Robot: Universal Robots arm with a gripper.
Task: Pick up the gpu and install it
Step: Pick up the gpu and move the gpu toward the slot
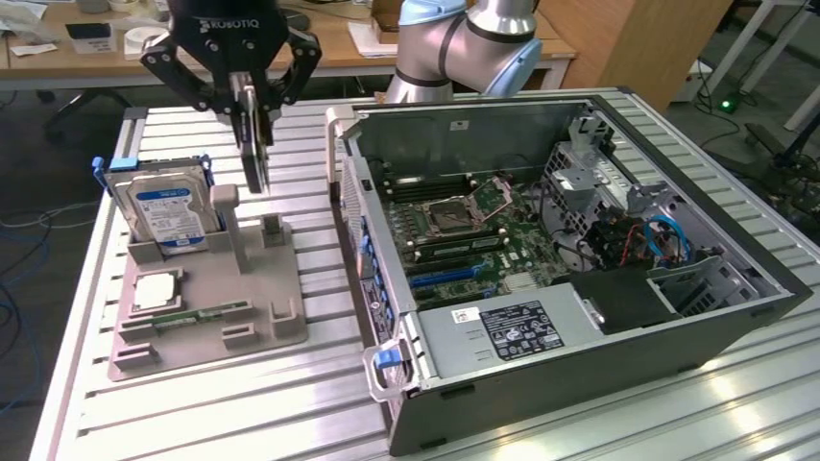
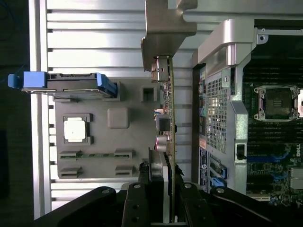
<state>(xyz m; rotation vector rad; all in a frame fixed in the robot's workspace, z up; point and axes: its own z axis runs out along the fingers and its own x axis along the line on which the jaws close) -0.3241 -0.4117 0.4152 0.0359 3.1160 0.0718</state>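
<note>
Gpu (image 1: 256, 158) hangs with its long axis level, bracket (image 2: 163, 28) end out to one side, clamped in the tool (image 1: 255, 108).

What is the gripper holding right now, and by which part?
The gripper is shut on the gpu, gripping the end away from its silvery bracket. The card hangs raised by the grey tray.
</note>
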